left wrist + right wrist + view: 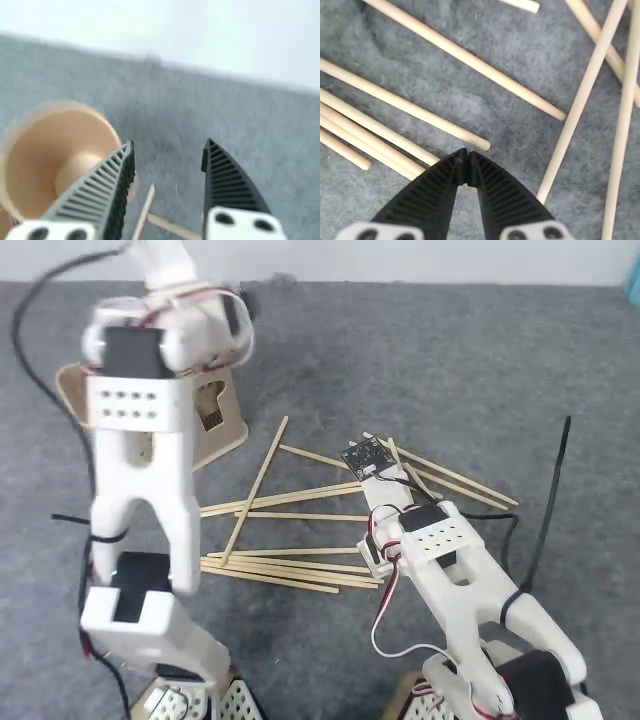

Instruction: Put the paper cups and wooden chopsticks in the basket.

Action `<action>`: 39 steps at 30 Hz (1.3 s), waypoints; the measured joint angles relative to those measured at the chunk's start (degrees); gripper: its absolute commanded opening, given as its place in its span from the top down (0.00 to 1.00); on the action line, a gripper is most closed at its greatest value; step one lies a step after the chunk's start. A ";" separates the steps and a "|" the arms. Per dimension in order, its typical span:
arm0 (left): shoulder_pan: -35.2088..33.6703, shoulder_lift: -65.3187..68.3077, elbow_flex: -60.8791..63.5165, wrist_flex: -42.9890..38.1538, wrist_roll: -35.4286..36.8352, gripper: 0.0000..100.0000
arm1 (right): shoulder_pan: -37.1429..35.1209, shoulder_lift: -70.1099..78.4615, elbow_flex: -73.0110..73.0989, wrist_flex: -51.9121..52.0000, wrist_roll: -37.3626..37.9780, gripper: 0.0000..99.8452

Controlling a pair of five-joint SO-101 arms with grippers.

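Several wooden chopsticks (pixel 290 502) lie scattered on the grey carpet in the middle of the high view. My right gripper (pixel 468 156) is shut just above the carpet with nothing between its fingers. Its tips sit beside the end of one chopstick (pixel 405 106), and more chopsticks (pixel 580 100) lie around it. My left gripper (pixel 167 152) is open and empty, raised above the floor. Beside one of its fingers (pixel 107 185) is a blurred tan round object (pixel 50 150); I cannot tell whether it is a cup or the basket. The wooden basket (pixel 215 415) stands at the back left, partly hidden by the left arm (pixel 140 400).
The right arm (pixel 450 560) stretches from the front right toward the chopstick pile. A black cable (pixel 548 500) rises at the right. The carpet ends at a pale wall (pixel 400 260) at the back. Bare carpet lies to the far right.
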State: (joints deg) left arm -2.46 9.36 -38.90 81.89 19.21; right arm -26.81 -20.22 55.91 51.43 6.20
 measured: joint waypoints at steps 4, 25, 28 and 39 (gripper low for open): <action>-3.52 0.79 -5.71 0.00 0.00 0.79 | 0.00 0.00 0.00 0.00 0.00 0.99; -2.20 18.81 -7.74 9.93 -5.36 0.97 | 0.00 0.00 0.00 0.00 0.00 0.99; -0.79 19.16 -9.93 15.12 -12.22 0.98 | 0.00 0.00 0.00 0.00 0.00 0.99; -0.18 9.23 5.63 16.44 -23.12 0.99 | 0.00 0.00 0.00 0.00 0.00 0.99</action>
State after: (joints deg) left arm -2.64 18.59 -33.27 98.33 -3.91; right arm -26.81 -20.22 55.91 51.43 6.20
